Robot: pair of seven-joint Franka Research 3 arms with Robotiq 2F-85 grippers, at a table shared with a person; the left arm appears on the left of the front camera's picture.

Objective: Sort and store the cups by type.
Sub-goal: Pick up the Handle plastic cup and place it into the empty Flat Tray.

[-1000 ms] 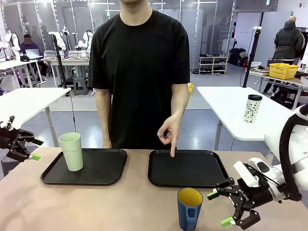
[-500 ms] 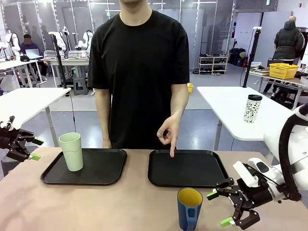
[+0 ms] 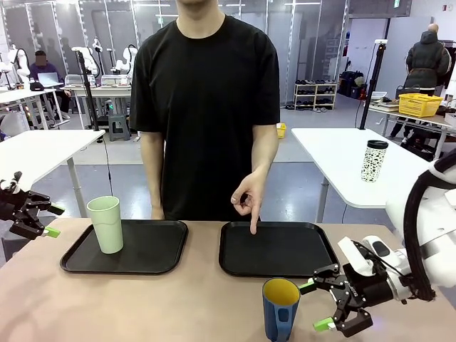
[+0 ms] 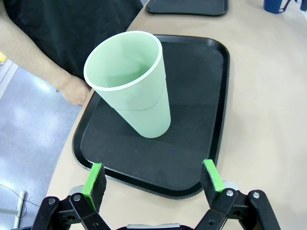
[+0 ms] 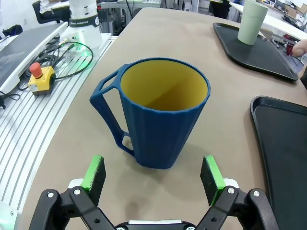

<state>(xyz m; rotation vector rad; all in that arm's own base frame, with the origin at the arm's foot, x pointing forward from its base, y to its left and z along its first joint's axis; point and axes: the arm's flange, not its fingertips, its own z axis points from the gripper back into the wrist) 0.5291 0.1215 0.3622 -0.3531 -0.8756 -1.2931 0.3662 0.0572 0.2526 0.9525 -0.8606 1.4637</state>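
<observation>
1. The table has not changed since the earlier picture. Two black trays lie side by side on its far half.
2. The person stands behind the table, at the same place as before.
3. The right arm has shifted toward the middle of the table. This is the main difference from one second ago.
4. The left tray carries the tumbler. The right tray is bare, and both trays lie where they were.
5. The right gripper is now nearer to the mug than before, just beside it. Its jaws stand wide apart and hold nothing. In the right wrist view the mug stands just ahead, between the two green pads, and they do not touch it.
6. The left gripper hovers at the left edge of the table, unmoved. Its jaws are also spread wide and hold nothing. It is apart from the tumbler.
7. The tumbler stands upright near the left edge of the left tray, as before.
8. The mug stands upright on the bare table, in front of the right tray. Its handle is turned toward the robot's side, and it has not moved.
9. The person's hand still points one finger down at the far edge of the right tray.
</observation>
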